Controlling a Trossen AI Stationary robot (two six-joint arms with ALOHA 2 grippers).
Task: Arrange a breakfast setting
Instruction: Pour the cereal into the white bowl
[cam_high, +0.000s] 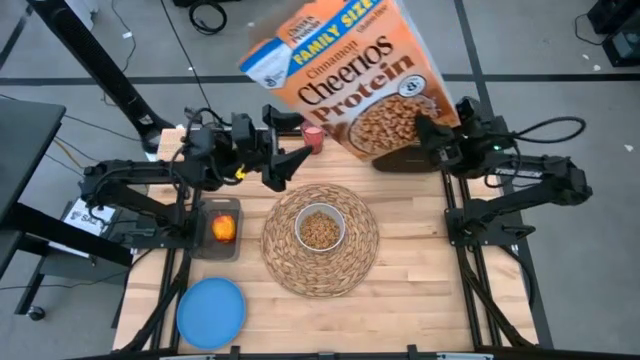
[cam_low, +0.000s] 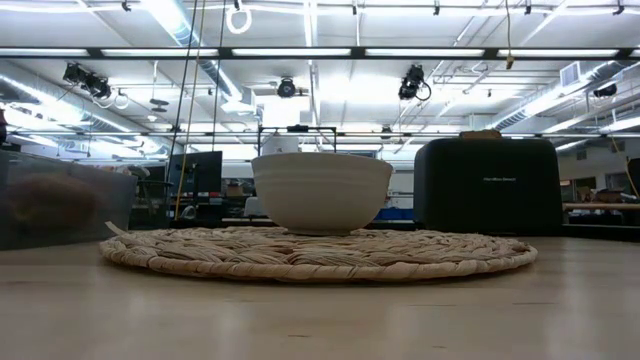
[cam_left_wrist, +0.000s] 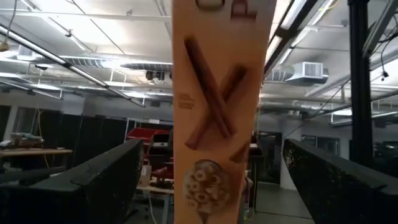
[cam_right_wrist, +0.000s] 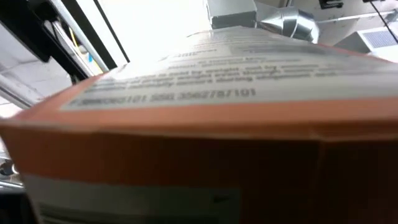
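One bowl (cam_high: 320, 229), one plate (cam_high: 211, 311), one placemat (cam_high: 290, 262)

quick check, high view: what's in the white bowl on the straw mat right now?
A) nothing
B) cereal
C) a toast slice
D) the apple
B: looking straight down, the white bowl in the middle of the straw mat holds a layer of small brown cereal pieces, while the apple sits apart in a dark tray to the mat's left.

— That placemat (cam_low: 320, 255) looks like coarse braided straw, rough and matt.
— And the white bowl (cam_low: 321, 192) on it is smooth glazed ceramic with faint ridges.
— The table (cam_high: 420, 300) is pale wood, satin smooth.
— The cereal box (cam_high: 345, 70) is glossy printed cardboard; the blue plate (cam_high: 211, 312) looks like matt plastic.
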